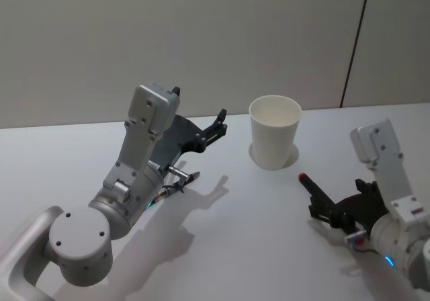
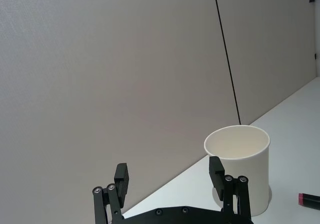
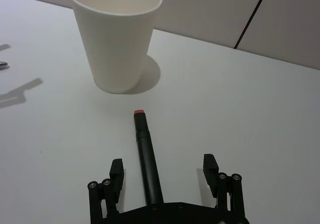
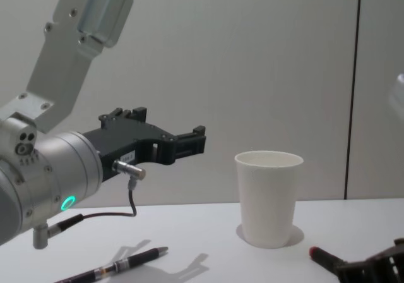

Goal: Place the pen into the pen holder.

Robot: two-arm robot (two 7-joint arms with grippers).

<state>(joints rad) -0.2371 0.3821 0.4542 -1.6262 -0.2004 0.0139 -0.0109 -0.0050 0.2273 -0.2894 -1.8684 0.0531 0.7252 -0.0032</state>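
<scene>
Straddling the black, red-tipped pen (image 3: 144, 144) lying on the white table (image 3: 240, 109), the right gripper (image 3: 163, 163) is spread wide, its 2 fingers clear of the barrel. The white paper-cup pen holder (image 3: 117, 39) stands near the pen's tip. The left gripper (image 1: 220, 123) hangs raised and wide beside the holder.

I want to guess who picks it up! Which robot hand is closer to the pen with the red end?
Right. The right gripper sits low, its open fingers either side of the pen. The left gripper hangs in the air, left of the cup.
</scene>
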